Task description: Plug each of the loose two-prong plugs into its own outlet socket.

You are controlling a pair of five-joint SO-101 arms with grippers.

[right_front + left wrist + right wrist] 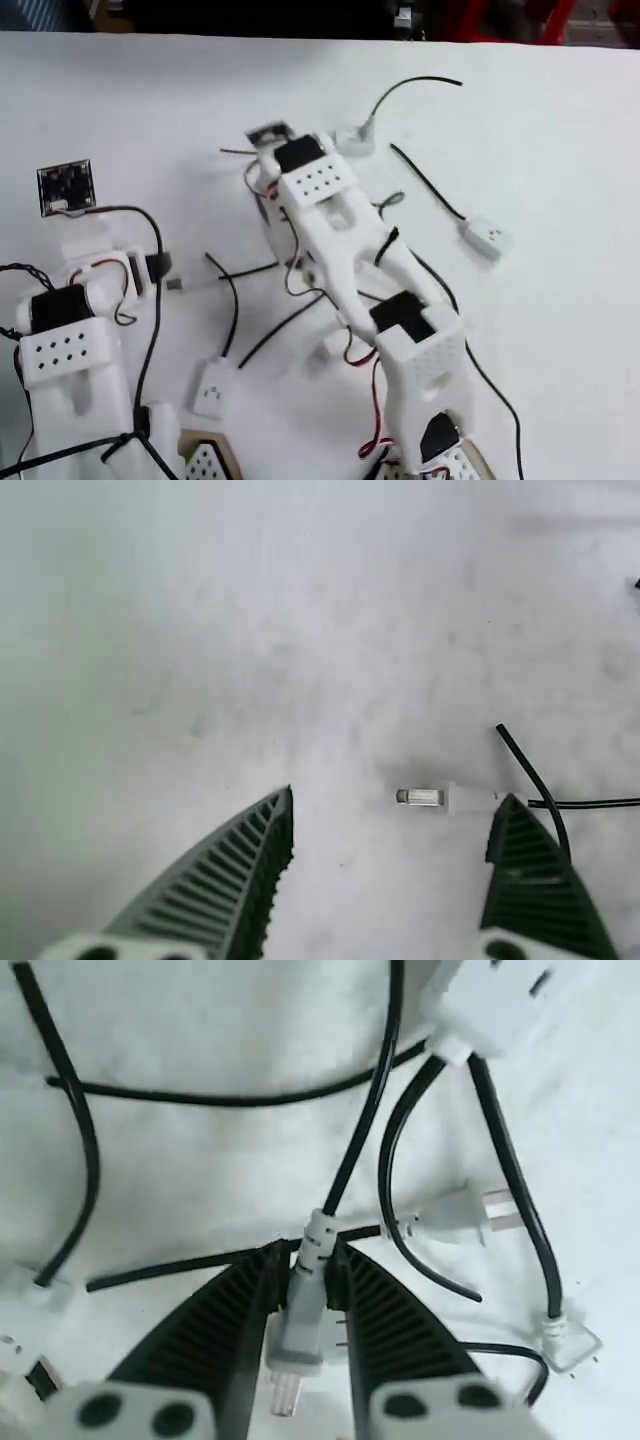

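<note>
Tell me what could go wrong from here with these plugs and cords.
1. The right gripper is shut on a plug whose cord crosses other cords. Lifting it might drag the spare plug or the socket along.
2. The open left gripper has a second plug off-centre, close to one finger. Closing might pinch its wire or push it aside.

bright, even, diffuse light from above on white table (560,120). only soft faint shadows under cables (430,185) in high view. tabletop washed out, near glare, in left wrist view, dimmer toward one edge; weak shadow beside plug (425,797). gentle cable shadows in right wrist view.
</note>
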